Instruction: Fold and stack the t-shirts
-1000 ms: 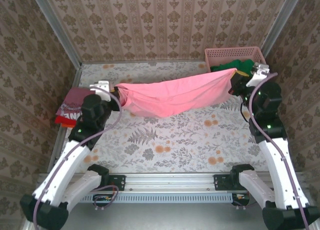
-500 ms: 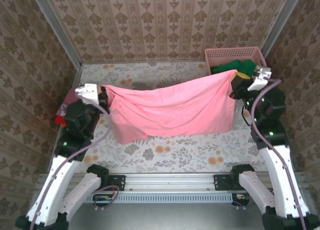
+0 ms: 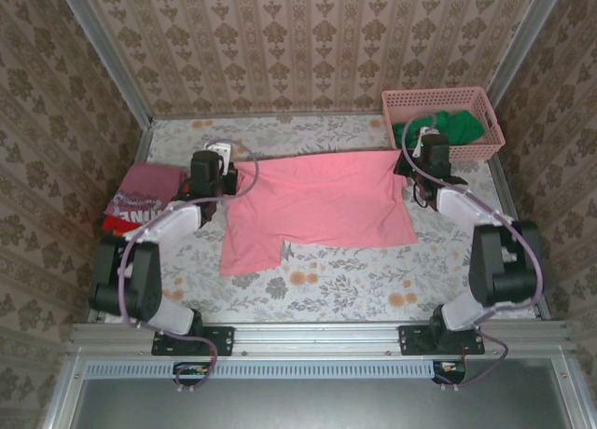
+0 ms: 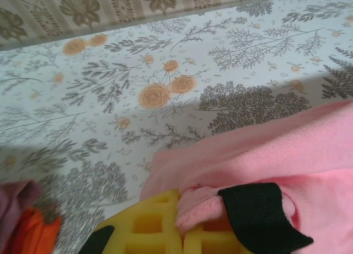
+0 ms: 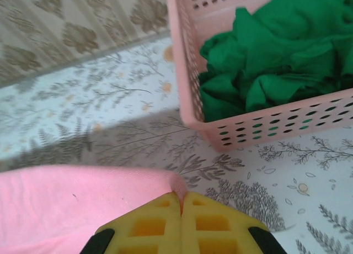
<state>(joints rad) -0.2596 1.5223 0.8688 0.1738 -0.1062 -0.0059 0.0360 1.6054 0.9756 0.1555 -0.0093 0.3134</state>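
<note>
The salmon-pink t-shirt [image 3: 317, 205] is spread out over the middle of the table. My left gripper [image 3: 224, 160] is shut on its far left corner [image 4: 209, 210], well above the table. My right gripper [image 3: 417, 151] is shut on its far right corner [image 5: 179, 190], pinched between the yellow pads. The dusty-red t-shirt with white lettering [image 3: 145, 196] lies folded at the left edge, on top of the orange-red t-shirt [image 3: 117, 226], whose edge peeks out below it and shows again as an orange-red t-shirt corner [image 4: 33, 232].
The pink lattice basket [image 3: 438, 103] at the back right holds green cloth [image 3: 457, 129] and stands just right of my right gripper, with the basket wall [image 5: 231, 132] close ahead. The back wall runs right behind both grippers.
Both arms swung forward and down to the far side of the table, lowering the hanging pink shirt. Both grippers kept hold of its corners.
</note>
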